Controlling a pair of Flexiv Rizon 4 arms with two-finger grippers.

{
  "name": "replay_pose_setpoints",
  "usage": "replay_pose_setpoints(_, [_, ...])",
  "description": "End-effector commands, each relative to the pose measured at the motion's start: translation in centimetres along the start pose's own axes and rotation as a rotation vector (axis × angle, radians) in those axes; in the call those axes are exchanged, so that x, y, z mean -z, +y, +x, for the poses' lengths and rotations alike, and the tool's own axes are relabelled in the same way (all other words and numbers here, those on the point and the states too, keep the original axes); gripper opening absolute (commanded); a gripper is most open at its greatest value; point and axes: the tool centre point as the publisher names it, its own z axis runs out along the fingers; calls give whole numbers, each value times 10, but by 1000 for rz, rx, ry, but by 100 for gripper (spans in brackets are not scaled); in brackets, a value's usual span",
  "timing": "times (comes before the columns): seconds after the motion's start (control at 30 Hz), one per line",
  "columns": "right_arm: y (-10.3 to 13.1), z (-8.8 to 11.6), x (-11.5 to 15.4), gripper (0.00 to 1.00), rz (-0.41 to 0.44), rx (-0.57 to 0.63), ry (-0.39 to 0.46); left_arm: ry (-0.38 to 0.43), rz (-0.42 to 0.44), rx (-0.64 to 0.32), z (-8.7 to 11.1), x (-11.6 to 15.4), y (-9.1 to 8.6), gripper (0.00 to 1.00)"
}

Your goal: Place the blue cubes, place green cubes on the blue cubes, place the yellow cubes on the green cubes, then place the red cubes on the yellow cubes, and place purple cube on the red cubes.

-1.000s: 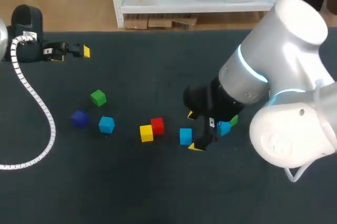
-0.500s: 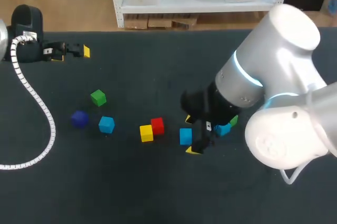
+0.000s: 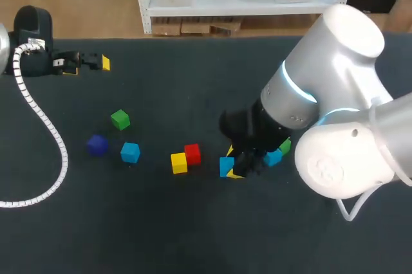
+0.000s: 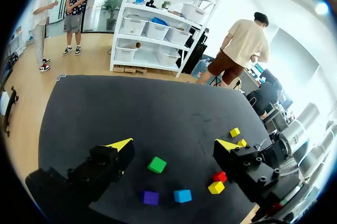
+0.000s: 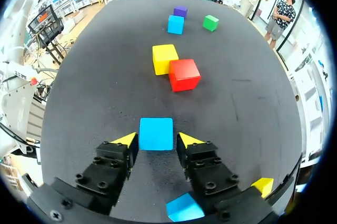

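The right gripper point(image 5: 157, 140) is standing low over the table point(image 3: 161, 222), near the middle and toward the right arm's side. Its two fingers are straddling a blue cube point(image 5: 156, 129). In the right wrist view a yellow tip is lying just beside each of two opposite faces of this cube, with what appears to be a thin gap on either side. The fingers are therefore apart and not yet clamping.

The cube is sitting square to the fingers, centred between them, with its flat faces parallel to the pads. No turn of the wrist appears to be needed before closing.

Just ahead of the fingers, a red cube point(image 5: 184, 74) and a yellow cube point(image 5: 165, 58) are touching each other. Both are lying apart from the straddled cube and outside the closing path.

A second blue cube point(image 3: 274, 157) and a green cube point(image 3: 285, 147) are lying close under the right arm, behind the fingers. They could be knocked if the arm swings low.

Toward the left side of the table, a third blue cube point(image 3: 130, 152), another green cube point(image 3: 120, 119) and a purple cube point(image 3: 97, 145) are lying well apart from the right gripper.

The left gripper point(image 4: 174, 145) is hanging near the far left corner with its fingers wide apart and nothing between them. It is the nearer gripper for that left group, while the right arm is the one positioned on the straddled cube.
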Motion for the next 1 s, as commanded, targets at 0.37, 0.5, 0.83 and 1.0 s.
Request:
replay_pose_setpoints(0.37, [-8,-8,14,0,11,17,-13,-1,1,0,0,0,1,100])
replay_pose_setpoints(0.5, [-19,-14,25,0,30,32,-13,-1,1,0,0,0,1,100])
replay_pose_setpoints(0.83, [-56,-20,36,0,64,52,-13,-1,1,0,0,0,1,100])
replay_pose_setpoints(1.0, [-67,-19,33,0,62,40,-21,-1,1,0,0,0,1,100])
